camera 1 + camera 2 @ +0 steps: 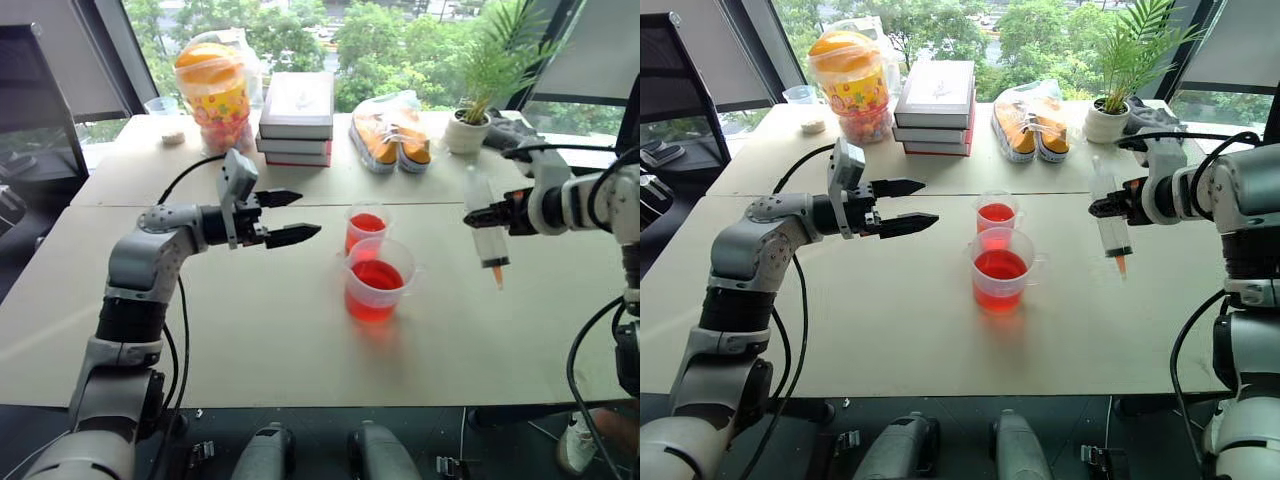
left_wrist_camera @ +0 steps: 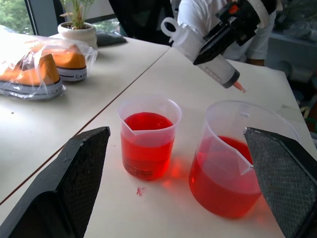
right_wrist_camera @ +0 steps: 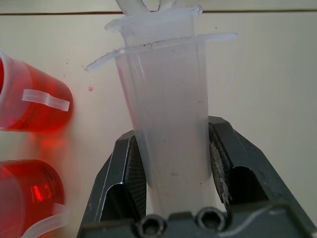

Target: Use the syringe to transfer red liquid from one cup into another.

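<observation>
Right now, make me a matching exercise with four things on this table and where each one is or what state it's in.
1. syringe
2. big cup
3. books
4. left tool

a. stacked at the table's far side
b. open, holding nothing
c. clamped in the right tool, tip down
d. holding red liquid, nearest the robot

Pairs: 1-c, 2-d, 3-a, 4-b

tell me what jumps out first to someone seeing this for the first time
Two clear cups of red liquid at the table's middle draw the eye: the wider cup nearer the robot, the narrower cup just behind it. To their right, the right gripper is shut on a large clear syringe, held above the table with its orange tip down. To their left, the left gripper hangs open, pointing at the cups.
</observation>
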Tool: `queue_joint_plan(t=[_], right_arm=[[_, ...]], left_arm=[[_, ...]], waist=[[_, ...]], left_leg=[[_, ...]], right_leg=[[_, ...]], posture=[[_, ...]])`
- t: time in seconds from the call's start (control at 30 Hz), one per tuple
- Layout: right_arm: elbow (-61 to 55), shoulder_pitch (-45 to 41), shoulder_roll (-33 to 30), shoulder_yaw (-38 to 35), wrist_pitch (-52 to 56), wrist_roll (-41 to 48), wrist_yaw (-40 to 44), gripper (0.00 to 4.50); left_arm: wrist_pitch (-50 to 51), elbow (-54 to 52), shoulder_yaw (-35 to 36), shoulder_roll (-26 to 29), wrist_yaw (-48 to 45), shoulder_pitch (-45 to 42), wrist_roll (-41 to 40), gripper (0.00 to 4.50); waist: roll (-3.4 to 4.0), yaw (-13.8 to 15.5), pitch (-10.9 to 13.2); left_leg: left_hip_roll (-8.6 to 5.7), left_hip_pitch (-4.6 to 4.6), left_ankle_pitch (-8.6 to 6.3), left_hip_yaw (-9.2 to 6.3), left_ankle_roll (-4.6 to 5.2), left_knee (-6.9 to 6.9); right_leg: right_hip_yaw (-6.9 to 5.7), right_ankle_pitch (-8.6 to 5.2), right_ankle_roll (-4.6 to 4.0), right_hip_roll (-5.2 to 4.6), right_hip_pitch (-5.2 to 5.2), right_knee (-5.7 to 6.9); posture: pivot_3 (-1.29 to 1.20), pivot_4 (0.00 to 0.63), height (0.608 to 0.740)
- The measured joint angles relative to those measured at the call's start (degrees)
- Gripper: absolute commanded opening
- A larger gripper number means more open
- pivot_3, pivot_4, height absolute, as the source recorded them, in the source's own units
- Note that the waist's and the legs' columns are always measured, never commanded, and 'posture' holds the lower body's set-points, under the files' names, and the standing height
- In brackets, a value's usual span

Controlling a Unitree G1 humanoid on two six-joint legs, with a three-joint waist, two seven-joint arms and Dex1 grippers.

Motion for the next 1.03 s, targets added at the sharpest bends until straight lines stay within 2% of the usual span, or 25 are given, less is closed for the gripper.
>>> queue_joint_plan(t=[0.2,0.33,0.53,0.6,0.7,0.8,0.93,1.03], right_arm=[[14.8,-0.5,3.0,6.6,-5.8,-7.3,5.4,1.45],[20.0,-1.6,4.7,7.9,-8.3,-10.7,8.2,1.45],[21.8,-2.2,5.9,7.3,-8.5,-12.9,10.5,4.42],[20.6,-2.2,5.3,6.2,-7.6,-12.8,11.1,4.47],[9.5,0.3,-0.2,3.1,-6.5,-10.9,14.0,4.47],[-8.1,8.3,-8.3,-3.8,-6.7,-6.5,18.4,4.47],[-30.2,23.9,-14.5,-18.7,-9.8,1.2,26.1,4.47],[-40.1,32.7,-15.8,-29.0,-11.0,5.0,30.2,4.47]], left_arm=[[1.1,-2.2,-0.1,0.1,1.4,1.7,-0.9,4.46],[1.8,-3.9,-0.1,0.6,2.1,1.9,-1.5,4.46],[4.0,-5.5,-0.1,1.3,2.2,2.3,-3.3,4.5],[4.0,-5.9,-0.1,1.6,2.2,2.2,-3.4,4.5],[4.1,-5.9,-0.4,2.5,2.1,2.4,-3.4,4.5],[4.2,-5.8,-0.2,3.9,2.1,3.0,-3.7,4.5],[4.2,-6.0,-0.3,5.9,1.5,3.3,-4.0,4.5],[4.2,-6.2,-0.1,7.2,1.2,3.5,-4.2,4.5]], waist=[[0.0,0.2,0.0],[-0.01,0.2,0.0],[-0.01,0.2,0.0],[0.01,0.3,0.0],[0.08,0.6,0.0],[0.08,0.7,0.0],[0.08,0.4,0.0],[0.08,0.3,0.0]], left_leg=[[0.0,-0.01,0.0,0.01,0.0,0.04],[0.01,0.0,0.0,-0.02,0.0,0.04],[0.0,0.0,0.0,-0.03,0.0,0.07],[0.0,-0.01,0.0,-0.03,-0.01,0.06],[0.0,-0.05,0.0,-0.08,0.0,0.04],[0.01,-0.08,-0.01,-0.17,0.01,-0.01],[0.02,-0.03,-0.03,-0.14,0.04,0.03],[0.03,0.15,-0.04,-0.14,0.05,0.1]], right_leg=[[0.0,0.01,0.01,0.02,0.0,0.01],[-0.03,0.01,0.01,0.04,0.02,0.01],[-0.04,0.01,0.02,0.04,0.03,0.01],[-0.04,0.01,0.02,0.04,0.02,0.0],[-0.08,0.01,0.02,0.04,0.0,-0.03],[-0.17,0.01,0.02,0.05,0.05,-0.17],[-0.16,0.01,0.03,0.05,0.17,-0.19],[-0.16,0.03,0.06,0.05,0.38,-0.16]], posture=[[0.0,0.15,0.74],[0.0,0.15,0.74],[0.0,0.15,0.74],[0.0,0.15,0.74],[0.0,0.15,0.74],[0.0,0.15,0.74],[0.0,0.15,0.74],[0.0,0.15,0.74]])
